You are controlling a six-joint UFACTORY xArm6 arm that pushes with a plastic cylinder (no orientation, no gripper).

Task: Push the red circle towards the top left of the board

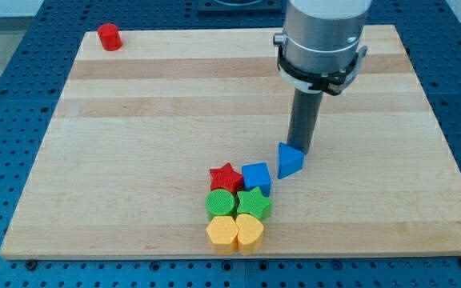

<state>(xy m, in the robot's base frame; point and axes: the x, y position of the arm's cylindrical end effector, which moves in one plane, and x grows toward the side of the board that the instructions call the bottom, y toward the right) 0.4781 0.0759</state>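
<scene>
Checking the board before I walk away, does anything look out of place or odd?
Nothing is damaged or spilled. The red circle sits alone at the top-left corner, far from the cluster near the bottom edge. My tip is beside the blue triangle, nowhere near it.

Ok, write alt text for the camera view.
A red circle sits at the wooden board's top left corner, far from my tip, which touches a blue triangle mid-board. Six more coloured blocks cluster near the view's bottom.

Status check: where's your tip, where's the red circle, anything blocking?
My tip touching blue triangle, mid-board. Red circle already top left, far from tip. Path between clear.
</scene>
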